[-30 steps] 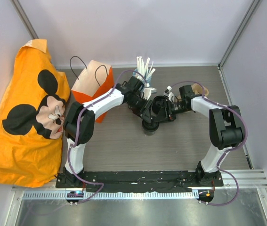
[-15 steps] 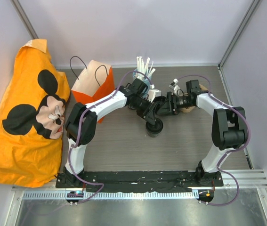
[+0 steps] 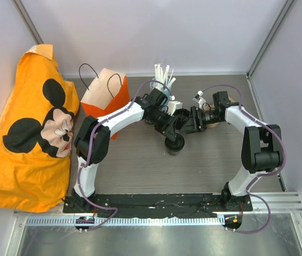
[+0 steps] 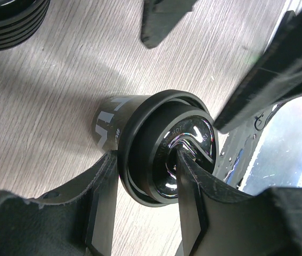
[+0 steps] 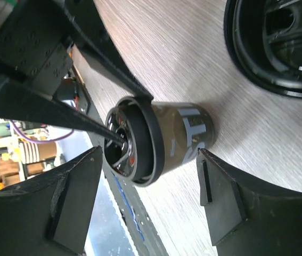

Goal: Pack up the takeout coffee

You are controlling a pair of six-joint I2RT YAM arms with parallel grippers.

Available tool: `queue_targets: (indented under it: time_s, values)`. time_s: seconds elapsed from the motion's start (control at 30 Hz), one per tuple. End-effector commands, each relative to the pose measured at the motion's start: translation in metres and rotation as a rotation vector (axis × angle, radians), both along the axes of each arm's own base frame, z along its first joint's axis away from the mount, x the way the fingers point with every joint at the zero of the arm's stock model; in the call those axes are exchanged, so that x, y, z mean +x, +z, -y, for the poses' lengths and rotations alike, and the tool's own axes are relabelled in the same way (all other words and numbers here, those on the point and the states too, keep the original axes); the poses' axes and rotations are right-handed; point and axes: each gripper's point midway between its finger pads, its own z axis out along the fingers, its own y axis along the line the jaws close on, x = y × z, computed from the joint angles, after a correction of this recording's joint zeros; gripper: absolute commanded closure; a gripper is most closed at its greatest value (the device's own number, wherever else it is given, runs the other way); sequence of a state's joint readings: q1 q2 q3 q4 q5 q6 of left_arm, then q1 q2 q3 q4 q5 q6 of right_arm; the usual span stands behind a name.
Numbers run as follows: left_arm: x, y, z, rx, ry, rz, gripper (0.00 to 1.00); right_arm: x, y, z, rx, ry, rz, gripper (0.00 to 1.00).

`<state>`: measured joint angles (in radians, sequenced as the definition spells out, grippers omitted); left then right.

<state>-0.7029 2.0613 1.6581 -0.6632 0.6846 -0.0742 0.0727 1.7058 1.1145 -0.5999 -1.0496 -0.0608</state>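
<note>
Left claw [image 4: 146, 160] clamped on lid [image 4: 136, 133] of coffee cup [image 4: 108, 120] | right claw [image 5: 149, 154] spread wide, off cup

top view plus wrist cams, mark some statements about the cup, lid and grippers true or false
1. The left gripper pinches the rim of the lid. True.
2. The right gripper is shut on the cup. False: it is open, with a finger on each side of the cup and neither touching it.
3. The cup is inside the bag. False: it stands on the table, to the right of the bag and apart from it.
4. White straws stand to the right of the bag. True.
</note>
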Motion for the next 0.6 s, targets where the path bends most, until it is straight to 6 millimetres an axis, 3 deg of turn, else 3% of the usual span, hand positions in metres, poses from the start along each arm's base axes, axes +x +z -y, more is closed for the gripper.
queue_targets:
  time_s: [0.0,0.23,0.57]
  values:
    - [0.010,-0.077,-0.052,0.317,0.028,0.037,0.65,-0.013,0.008,0.004,-0.030,0.029,0.055,0.23]
    - [0.009,-0.069,-0.050,0.286,0.025,0.033,0.60,-0.018,0.000,0.001,-0.004,0.037,0.004,0.29]
    - [0.006,-0.073,-0.049,0.285,0.024,0.019,0.60,-0.009,-0.015,-0.005,0.058,0.053,-0.073,0.51]
